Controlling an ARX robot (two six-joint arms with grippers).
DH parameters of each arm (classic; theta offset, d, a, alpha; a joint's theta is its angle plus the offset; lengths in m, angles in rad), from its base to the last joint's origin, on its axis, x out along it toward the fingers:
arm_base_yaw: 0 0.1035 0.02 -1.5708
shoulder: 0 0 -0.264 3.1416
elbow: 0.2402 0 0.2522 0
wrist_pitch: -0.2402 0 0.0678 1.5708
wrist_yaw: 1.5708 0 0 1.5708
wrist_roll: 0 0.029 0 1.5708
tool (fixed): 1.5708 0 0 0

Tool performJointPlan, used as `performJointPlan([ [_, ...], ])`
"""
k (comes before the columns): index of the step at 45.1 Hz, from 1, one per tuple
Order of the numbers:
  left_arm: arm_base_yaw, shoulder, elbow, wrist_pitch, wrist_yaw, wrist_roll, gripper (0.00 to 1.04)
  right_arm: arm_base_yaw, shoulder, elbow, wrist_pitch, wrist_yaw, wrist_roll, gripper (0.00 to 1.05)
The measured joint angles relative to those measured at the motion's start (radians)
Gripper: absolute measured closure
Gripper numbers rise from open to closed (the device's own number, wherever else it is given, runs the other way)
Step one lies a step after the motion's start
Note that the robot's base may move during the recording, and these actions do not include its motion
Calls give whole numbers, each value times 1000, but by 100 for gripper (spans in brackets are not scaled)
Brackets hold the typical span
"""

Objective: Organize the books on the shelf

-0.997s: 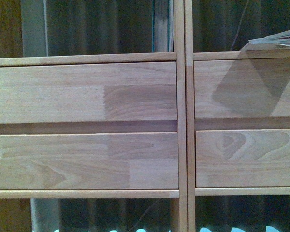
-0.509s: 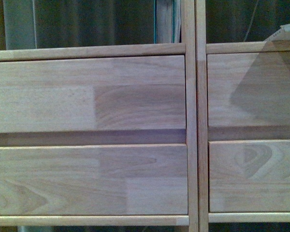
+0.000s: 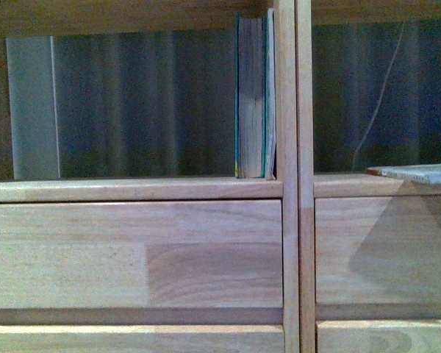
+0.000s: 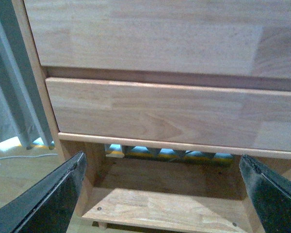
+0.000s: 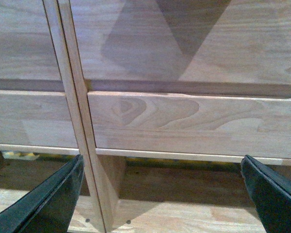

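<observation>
Judging from the front view, roughly two thirds done: two books stood up, one not yet.

Standing upright in the left column's open compartment of the large pale natural-wood shelving unit (image 3: 290, 147), hard against the central upright: a thicker teal-covered book (image 3: 250, 95), with a slim pale book (image 3: 270, 95) touching it on the divider side. Both straight, spines facing away, page edges outward.

Lying flat on the board of the right column's compartment, well apart from that pair: a thin white-and-blue paperback (image 3: 419, 173), one corner reddish, probably floppy to lift. Likely needing to be picked up and stood beside the others.

Holding nothing on either side: left end effector (image 4: 162, 160) and right end effector (image 5: 162, 161) both spread wide, facing the plain flat drawer fronts (image 4: 174, 116) lower down, nowhere near a book.
</observation>
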Motion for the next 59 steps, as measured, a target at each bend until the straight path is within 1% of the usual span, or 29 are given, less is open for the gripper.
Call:
performJointPlan([
  [8, 0, 0, 0, 0, 0, 0, 7, 0, 0, 0, 0, 0, 0, 7],
  [11, 0, 0, 0, 0, 0, 0, 7, -14, 23, 9, -26, -52, 39, 7],
  [14, 0, 0, 0, 0, 1, 0, 7, -53, 101, 36, -8, -145, 139, 7],
  [19, 0, 0, 0, 0, 0, 0, 7, -93, 255, 105, 95, -219, 285, 7],
  [23, 0, 0, 0, 0, 0, 0, 7, -99, 450, 215, 235, -286, 500, 7],
  [27, 0, 0, 0, 0, 0, 0, 7, -93, 606, 289, 330, -317, 697, 7],
  [29, 0, 0, 0, 0, 0, 0, 7, -86, 705, 330, 388, -307, 815, 7],
  [32, 0, 0, 0, 0, 0, 0, 7, -74, 853, 389, 482, -261, 971, 7],
  [37, 0, 0, 0, 0, 0, 0, 7, -48, 1000, 448, 566, -204, 1128, 7],
  [38, 0, 0, 0, 0, 0, 0, 7, -44, 1015, 453, 574, -200, 1134, 7],
  [43, 0, 0, 0, 0, 0, 0, 7, -5, 1153, 523, 641, -130, 1261, 7],
  [46, 0, 0, 0, 0, 0, 0, 7, -3, 1206, 563, 666, -82, 1310, 7],
  [49, 0, 0, 0, 0, 0, 0, 7, -15, 1266, 603, 687, -38, 1358, 7],
  [54, 0, 0, 0, 0, 0, 0, 7, -45, 1352, 660, 709, 2, 1446, 7],
  [59, 0, 0, 0, 0, 0, 0, 7, -68, 1392, 688, 726, 16, 1495, 7],
])
